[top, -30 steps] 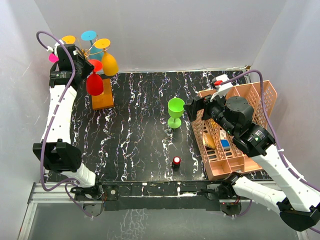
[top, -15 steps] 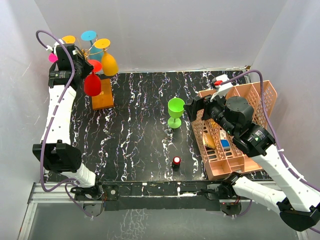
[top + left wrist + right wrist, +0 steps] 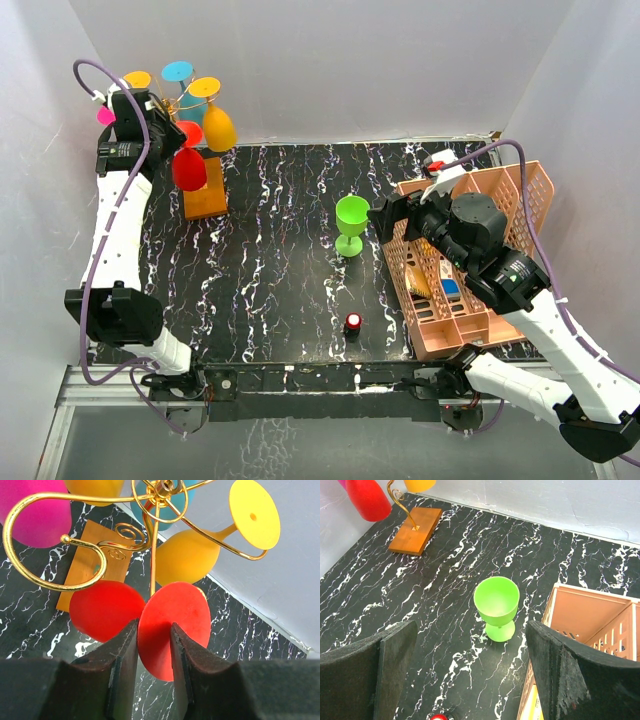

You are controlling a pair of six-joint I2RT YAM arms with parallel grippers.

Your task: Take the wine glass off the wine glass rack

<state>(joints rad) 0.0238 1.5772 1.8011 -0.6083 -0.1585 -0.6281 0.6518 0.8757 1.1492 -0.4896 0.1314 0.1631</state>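
The black marble tabletop (image 3: 280, 290) carries a pink lattice basket (image 3: 500, 210) on the right. At the far left corner stands the wine glass rack (image 3: 205, 195), a gold wire tree on an orange-brown block. Glasses hang from it bowl down, and the red wine glass (image 3: 189, 168) is the lowest on the near side, just beside a yellow glass (image 3: 219, 128).

The right fingers (image 3: 395, 660) are spread wide and empty above a green glass (image 3: 496, 602) that stands upright mid-table, well apart from the rack.

The left fingers (image 3: 125, 655) are up at the rack, narrowly parted, with the red glass's round foot (image 3: 175, 630) showing between and past their tips. From here I cannot tell whether they pinch it or only frame it.

To my eye the step in hand is freeing the red glass. It wants a firm hold at the foot or stem first. Then comes a small lift to unweight the wire, and a slow slide out along the curl toward its open end. I cannot see which curl carries it. A sideways pull risks knocking the yellow glass or tipping the light rack.
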